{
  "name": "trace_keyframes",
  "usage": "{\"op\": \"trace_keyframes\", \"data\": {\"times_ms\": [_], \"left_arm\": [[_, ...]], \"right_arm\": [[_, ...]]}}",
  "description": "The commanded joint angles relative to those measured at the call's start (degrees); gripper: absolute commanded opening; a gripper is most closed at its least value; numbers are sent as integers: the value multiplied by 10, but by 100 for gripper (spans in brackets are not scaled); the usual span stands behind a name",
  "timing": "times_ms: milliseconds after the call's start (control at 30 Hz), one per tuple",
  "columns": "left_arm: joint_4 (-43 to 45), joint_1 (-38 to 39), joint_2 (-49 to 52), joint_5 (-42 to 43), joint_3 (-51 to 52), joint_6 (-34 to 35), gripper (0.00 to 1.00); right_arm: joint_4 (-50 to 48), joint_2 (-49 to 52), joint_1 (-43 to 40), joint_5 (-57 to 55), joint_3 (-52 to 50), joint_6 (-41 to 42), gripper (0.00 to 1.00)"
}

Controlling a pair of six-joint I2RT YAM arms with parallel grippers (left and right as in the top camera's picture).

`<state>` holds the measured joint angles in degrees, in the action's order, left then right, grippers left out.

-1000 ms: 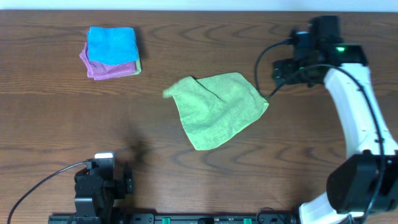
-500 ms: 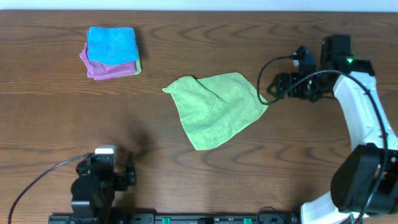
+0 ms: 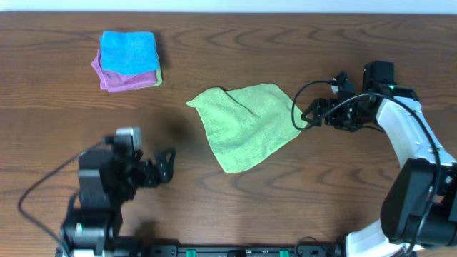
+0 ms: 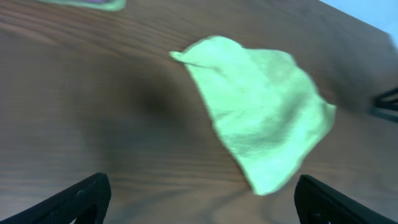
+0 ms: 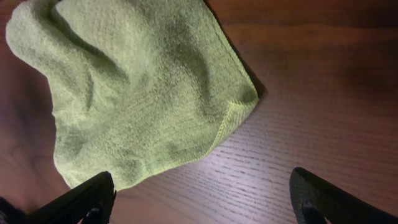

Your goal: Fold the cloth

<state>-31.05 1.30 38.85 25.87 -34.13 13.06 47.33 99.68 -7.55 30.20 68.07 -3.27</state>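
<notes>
We find the cloth [image 3: 246, 127] rumpled and unfolded near the middle of the wooden table [image 3: 57, 135], skewed to the edges, with one corner pointing right. Our right gripper [image 3: 311, 114], fingers spread wide, sits just beside that corner, so we judge it the nearer arm. Our left gripper [image 3: 166, 165], likewise wide apart, hangs well off the cloth's near-left side.

Looks like a robotics lab to me. My left arm [image 3: 107, 178] and right arm [image 3: 407, 135] share a wooden table [image 3: 214, 207] edged by a black rail [image 3: 214, 251].
</notes>
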Motion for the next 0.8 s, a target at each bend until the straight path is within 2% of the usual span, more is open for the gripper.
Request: {"op": "trace_keyframes", "data": {"times_ms": [0, 67, 133, 267, 333, 600, 767], "left_arm": [[2, 2, 97, 103, -67, 24, 95], [6, 2, 156, 99, -86, 27, 95], [21, 2, 200, 100, -87, 71, 95], [50, 2, 267, 102, -86, 263, 95], [50, 2, 296, 103, -86, 329, 95], [57, 7, 366, 158, -86, 374, 95], [87, 52, 387, 160, -86, 413, 95]], "right_arm": [[0, -8, -3, 14, -3, 16, 90], [-1, -6, -3, 15, -3, 15, 90], [-4, -3, -3, 16, -4, 15, 89], [-11, 11, -3, 34, -4, 16, 89], [-16, 21, -3, 35, -4, 24, 89], [-31, 83, -3, 57, -4, 37, 86], [-43, 111, -3, 69, -4, 54, 84]]}}
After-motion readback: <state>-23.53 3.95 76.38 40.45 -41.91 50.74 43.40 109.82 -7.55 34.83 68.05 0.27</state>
